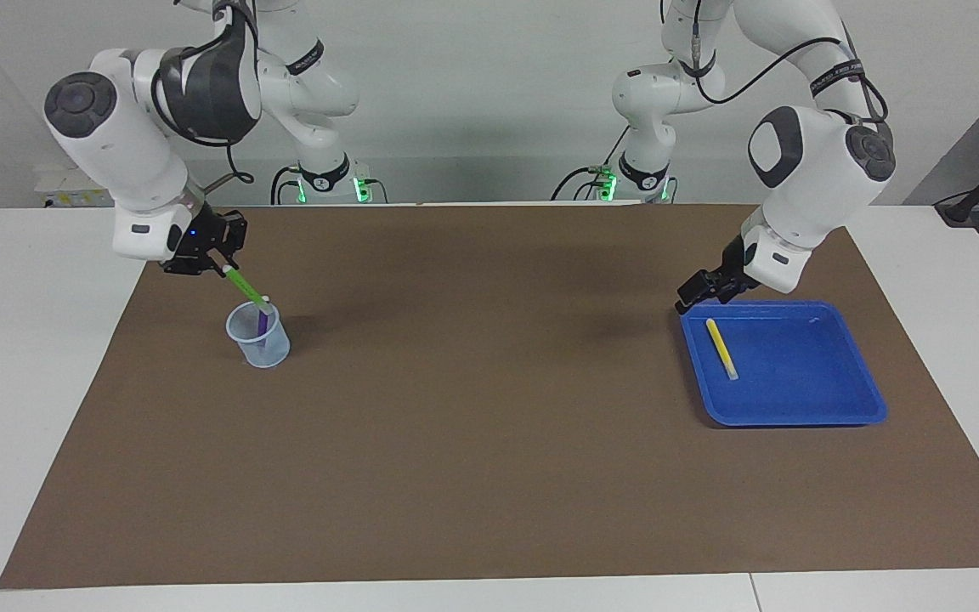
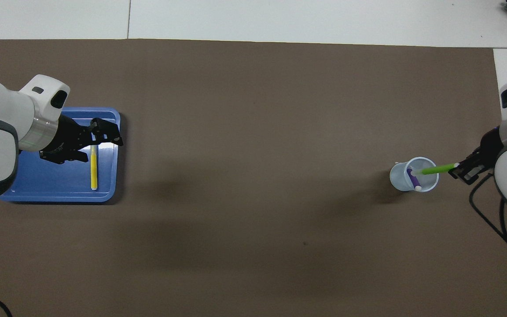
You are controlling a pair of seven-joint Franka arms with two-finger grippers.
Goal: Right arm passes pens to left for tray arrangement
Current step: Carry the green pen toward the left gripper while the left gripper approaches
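Facing view, read across. Right arm's black two-finger gripper (image 1: pixel 219 255) hangs just above the small pale-blue see-through cup (image 1: pixel 259 337) at the right arm's end of the bench (image 1: pixel 489 527). Its fingers are closed on the upper end of the bright green marker pen (image 1: pixel 245 287). That pen is tilted, long axis slanting from the fingers down to the cup's mouth, lower tip at the rim. The purple marker pen (image 1: pixel 263 324) stands in the cup, leaning. Brown mat (image 1: pixel 489 408) between cup and tray carries nothing else.

Left arm's black two-finger gripper (image 1: pixel 697 293) is over the robot-side corner of the shallow bright blue plastic tray (image 1: pixel 829 408), fingers parted, holding nothing. The yellow marker pen (image 1: pixel 721 348) lies flat in the tray, near the edge toward the cup, long axis running toward and away from the robots.
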